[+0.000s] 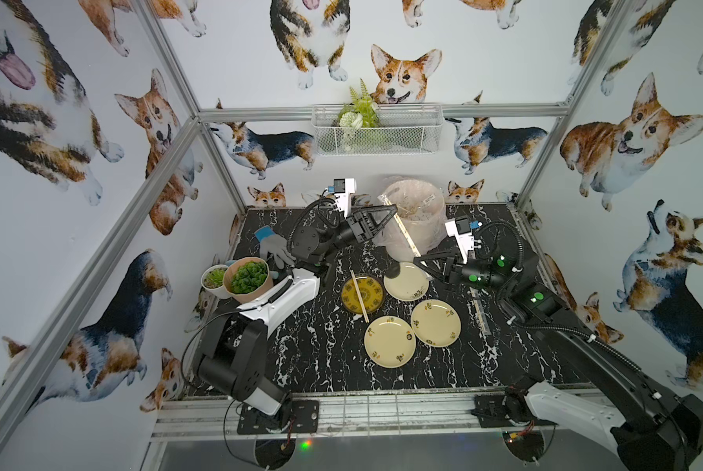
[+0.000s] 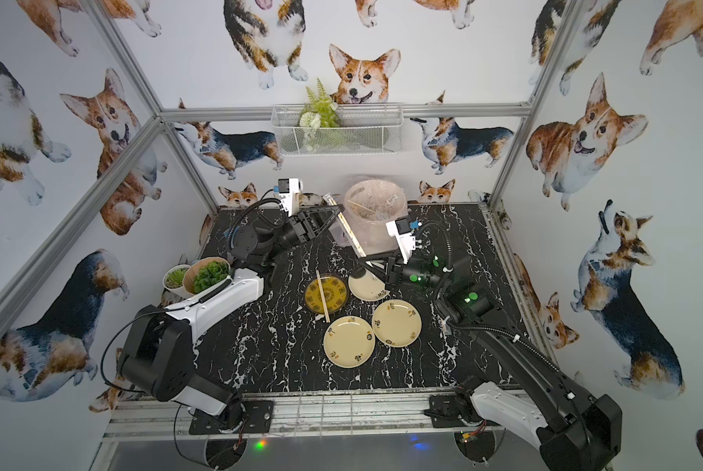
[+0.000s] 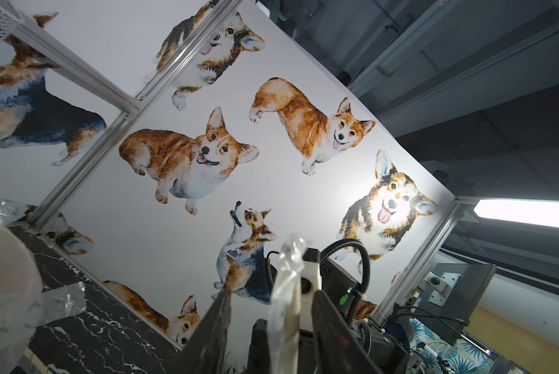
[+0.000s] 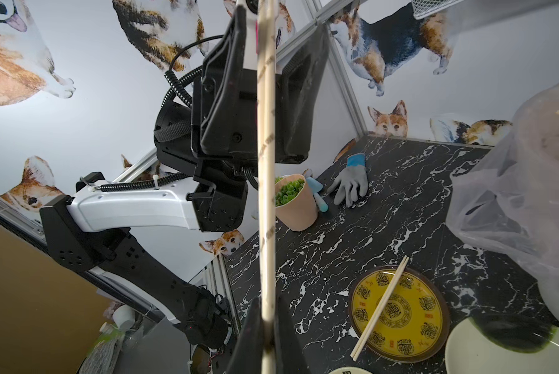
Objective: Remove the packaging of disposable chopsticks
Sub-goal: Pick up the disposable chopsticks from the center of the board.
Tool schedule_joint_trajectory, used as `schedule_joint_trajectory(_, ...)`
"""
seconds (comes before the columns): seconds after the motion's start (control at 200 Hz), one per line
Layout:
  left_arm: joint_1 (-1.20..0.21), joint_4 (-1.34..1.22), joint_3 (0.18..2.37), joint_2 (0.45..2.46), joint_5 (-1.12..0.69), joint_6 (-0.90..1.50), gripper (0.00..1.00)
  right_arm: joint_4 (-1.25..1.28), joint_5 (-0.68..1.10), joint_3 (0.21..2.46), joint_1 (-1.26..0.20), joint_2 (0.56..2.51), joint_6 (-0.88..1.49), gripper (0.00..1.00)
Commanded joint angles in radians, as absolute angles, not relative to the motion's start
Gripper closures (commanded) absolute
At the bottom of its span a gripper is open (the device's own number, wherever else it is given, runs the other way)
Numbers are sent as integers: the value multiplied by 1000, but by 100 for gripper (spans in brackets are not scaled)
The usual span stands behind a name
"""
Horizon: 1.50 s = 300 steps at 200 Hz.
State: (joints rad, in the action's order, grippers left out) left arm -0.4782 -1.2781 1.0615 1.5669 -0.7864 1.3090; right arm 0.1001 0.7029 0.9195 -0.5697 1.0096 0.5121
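Clear sleeve [image 3: 286, 281] still on the chopsticks [image 4: 267, 162], aloft beside the bin [image 1: 431, 220]: right hand [image 1: 417, 261] clamped on their low end, left hand [image 1: 394, 211] jaws apart around the sleeve top. One bare pair [image 1: 360, 295] lies on the yellow plate [image 1: 372, 293]; three pale plates [image 1: 390, 342] empty, so early going, I judge.

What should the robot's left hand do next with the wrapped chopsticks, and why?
Probably close the left gripper on the loose end of the sleeve: its jaws stand either side of it without pinching, while the right gripper clamps the chopsticks at the other end.
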Motion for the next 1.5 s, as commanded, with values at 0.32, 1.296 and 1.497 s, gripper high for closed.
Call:
schedule_joint_trajectory(0.32,-476,-1395,1071,1566,-805,1372,100,95,680,945,-581,1015,498,93)
schedule_joint_trajectory(1.296,-476,-565,1159,1316,-801,942,100,-147,772,1046,-636,1068,302,69)
schedule_joint_trajectory(1.497,-476,-539,1168,1309,-803,936,100,-137,751,1047,-638,1083,308,72)
